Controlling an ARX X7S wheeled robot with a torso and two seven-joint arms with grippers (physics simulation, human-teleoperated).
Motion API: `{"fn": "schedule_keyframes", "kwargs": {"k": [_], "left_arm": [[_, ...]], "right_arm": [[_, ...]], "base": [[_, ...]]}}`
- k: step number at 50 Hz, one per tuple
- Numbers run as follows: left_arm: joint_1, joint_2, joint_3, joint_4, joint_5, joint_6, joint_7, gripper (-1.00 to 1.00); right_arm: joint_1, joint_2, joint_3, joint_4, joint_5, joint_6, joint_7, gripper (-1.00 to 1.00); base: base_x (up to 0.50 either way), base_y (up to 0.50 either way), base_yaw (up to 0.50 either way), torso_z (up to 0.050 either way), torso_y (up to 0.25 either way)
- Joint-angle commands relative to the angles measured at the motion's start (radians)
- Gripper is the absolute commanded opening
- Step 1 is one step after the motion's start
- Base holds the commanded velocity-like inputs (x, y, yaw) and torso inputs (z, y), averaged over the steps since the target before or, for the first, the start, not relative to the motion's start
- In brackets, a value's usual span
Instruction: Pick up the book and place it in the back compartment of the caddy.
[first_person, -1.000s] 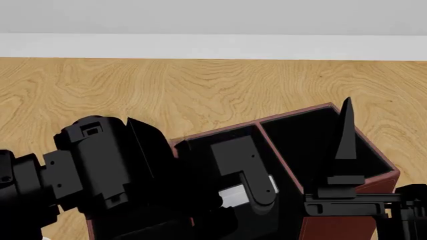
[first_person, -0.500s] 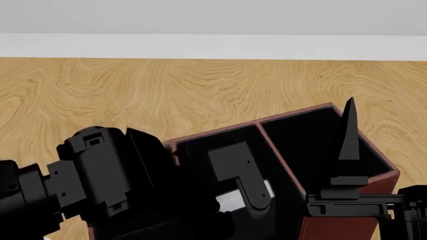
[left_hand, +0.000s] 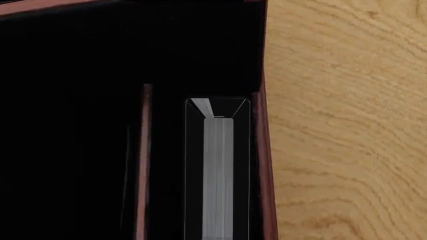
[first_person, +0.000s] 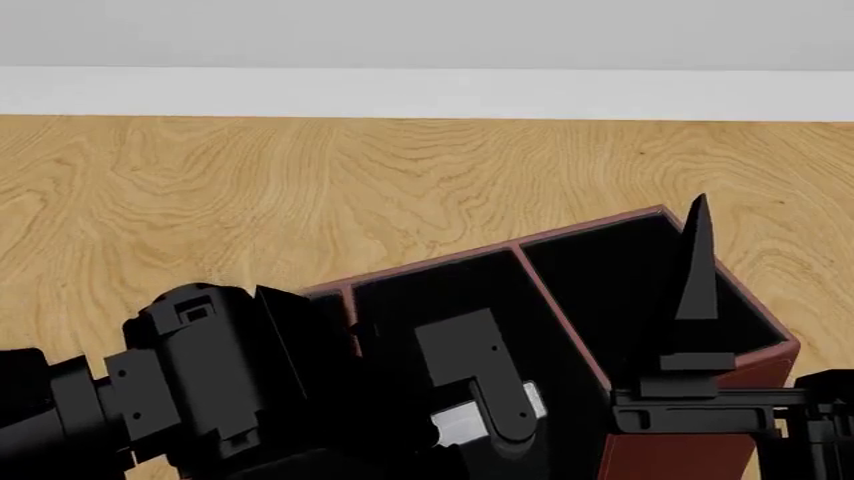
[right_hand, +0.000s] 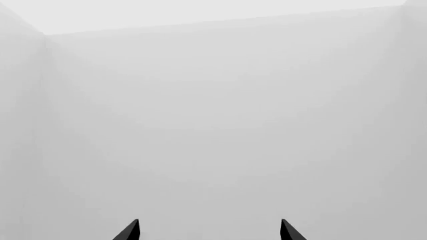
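Three views are given. In the left wrist view, the thin pale grey book (left_hand: 219, 175) is seen edge-on in a narrow cell of the dark red-brown walled caddy (left_hand: 263, 165), beside its outer wall, lower centre; the left gripper's grip cannot be told. In the head view, the left gripper (first_person: 487, 400) is lowered into the caddy (first_person: 587, 232) at lower centre. In the right wrist view, the right gripper (right_hand: 209, 231) is spread open and empty, kept clear.

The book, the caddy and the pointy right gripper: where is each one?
book (left_hand: 218, 175): left wrist view, on its pale page edge, standing in a narrow slot.
caddy (first_person: 587, 231): head view, on its red-brown far rim.
right gripper (right_hand: 209, 231): right wrist view, midway between its two dark fingertips, set apart.
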Motion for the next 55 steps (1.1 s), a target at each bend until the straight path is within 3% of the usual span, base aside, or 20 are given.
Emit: {"fn": "schedule_keyframes", "kwargs": {"k": [1, 10, 11, 55], "left_arm": [[0.018, 0.002, -0.022, -0.012, 0.013, 0.016, -0.026, -1.0], [0.031, 0.002, -0.024, -0.02, 0.03, 0.039, -0.046, -1.0], [0.029, 0.002, -0.023, -0.018, 0.021, 0.036, -0.044, 1.0], [-0.024, 0.002, -0.022, -0.022, -0.01, 0.069, -0.067, 1.0]], "right_arm": [[-0.002, 0.002, 0.0, -0.001, 0.002, -0.003, 0.001, 1.0], [0.006, 0.002, -0.013, 0.005, -0.003, -0.002, -0.001, 1.0], [0.006, 0.002, -0.013, 0.005, -0.003, -0.002, -0.001, 1.0], [0.011, 0.008, -0.027, 0.005, -0.002, -0.005, 0.002, 1.0]], "base": [[0.0, 0.0, 0.0, 0.0, 0.0], [0.0, 0.0, 0.0, 0.0, 0.001], [0.0, 0.0, 0.0, 0.0, 0.0], [0.0, 0.0, 0.0, 0.0, 0.0]]}}
